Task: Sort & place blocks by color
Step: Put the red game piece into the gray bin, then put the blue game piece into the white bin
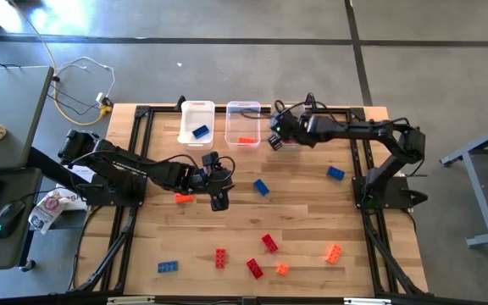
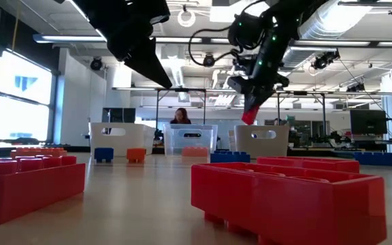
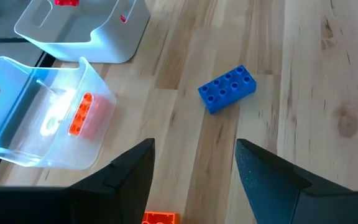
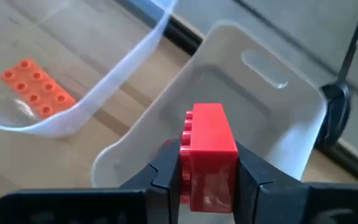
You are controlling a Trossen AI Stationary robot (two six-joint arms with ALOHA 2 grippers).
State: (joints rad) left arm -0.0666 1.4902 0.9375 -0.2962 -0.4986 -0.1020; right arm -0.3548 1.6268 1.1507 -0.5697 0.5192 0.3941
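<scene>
My right gripper is shut on a red block and hangs over the rightmost of three bins at the table's far edge. The middle clear bin holds an orange block, and the left white bin holds a blue block. My left gripper stands open above the table's middle with nothing between its fingers. A blue block lies flat on the wood beyond it, and an orange block lies just to its left. My right gripper pinches the red block between its two fingers by its studded top and its underside. The fingers slant down toward the far edge. The block is lifted clear above the rightmost bin, with its studs facing sideways.
Loose blocks lie toward the near edge: red ones, orange ones and a blue one. Another blue block lies at the right. A red piece shows inside the rightmost bin.
</scene>
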